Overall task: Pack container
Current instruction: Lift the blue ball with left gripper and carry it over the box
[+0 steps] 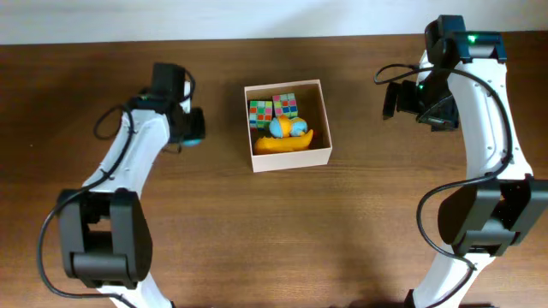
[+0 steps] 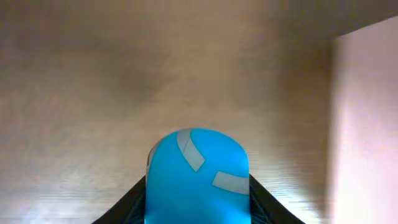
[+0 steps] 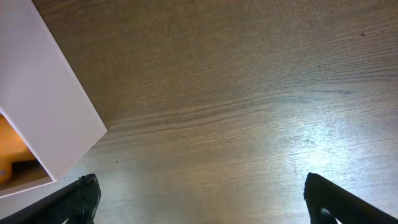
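Container point(image 1: 292, 160): small square box with thin cream-white walls and a tan floor, sits mid-table towards the far edge, between the two arms.

Inside it:
- Two multicoloured puzzle cubes point(image 1: 259, 112) point(image 1: 285, 105) sit side by side at the far wall.
- Round blue toy point(image 1: 288, 128) is just in front of them.
- Yellow-orange toy point(image 1: 282, 144) lies along the near wall, touching the blue one.

Left gripper point(image 2: 199, 204) is left of the container and near it, not over it. Its jaws are closed onto a rounded blue plastic object with grey stripes point(image 2: 198, 165), dark fingers point(image 2: 132, 200) pressed on both flanks. The object is held clear of the table. The left wrist view shows a pale box wall at the right edge.

Right gripper point(image 3: 205, 202) is right of the container, apart from it. Its jaws are spread wide with nothing between them, only bare brown wooden table point(image 3: 249, 93) under them. The right wrist view has a container corner at upper left, with orange showing inside.
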You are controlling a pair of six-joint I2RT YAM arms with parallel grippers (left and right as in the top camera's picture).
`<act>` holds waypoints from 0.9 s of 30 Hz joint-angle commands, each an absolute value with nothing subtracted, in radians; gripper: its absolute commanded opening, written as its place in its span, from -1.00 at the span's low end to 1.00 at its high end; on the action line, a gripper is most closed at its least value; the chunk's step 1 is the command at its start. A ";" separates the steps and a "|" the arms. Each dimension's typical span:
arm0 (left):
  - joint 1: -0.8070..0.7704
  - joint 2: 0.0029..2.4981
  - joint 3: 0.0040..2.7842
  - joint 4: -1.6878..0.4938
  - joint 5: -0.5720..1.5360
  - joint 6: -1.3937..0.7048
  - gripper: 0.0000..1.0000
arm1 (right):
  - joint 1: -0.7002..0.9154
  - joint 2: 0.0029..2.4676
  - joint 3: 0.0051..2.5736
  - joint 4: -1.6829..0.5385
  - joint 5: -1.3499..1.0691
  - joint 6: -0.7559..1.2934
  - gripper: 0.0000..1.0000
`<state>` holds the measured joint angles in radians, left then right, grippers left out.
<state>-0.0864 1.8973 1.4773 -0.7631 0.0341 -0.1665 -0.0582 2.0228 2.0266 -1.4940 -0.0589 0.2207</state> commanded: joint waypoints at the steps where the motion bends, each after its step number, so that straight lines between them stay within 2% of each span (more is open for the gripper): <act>1: -0.094 1.856 1.559 -0.769 0.334 -0.065 -0.33 | -0.060 2.022 2.029 -1.494 -0.068 0.213 0.98; 6: -0.119 1.832 1.599 -0.696 0.656 0.025 -0.33 | -0.059 2.022 2.029 -1.494 -0.068 0.213 0.97; 10: -0.167 1.834 1.599 -0.599 0.678 0.023 -0.30 | -0.059 2.022 2.029 -1.494 -0.068 0.213 0.98; 13: -0.222 1.834 1.599 -0.542 0.616 0.023 -0.25 | -0.060 2.022 2.029 -1.494 -0.068 0.213 0.98; 23: -0.439 1.876 1.599 -0.363 0.168 0.023 -0.24 | -0.059 2.022 2.029 -1.494 -0.068 0.213 0.98; 27: -0.463 1.956 1.599 -0.308 0.163 0.022 -0.24 | -0.059 2.022 2.029 -1.494 -0.068 0.213 0.98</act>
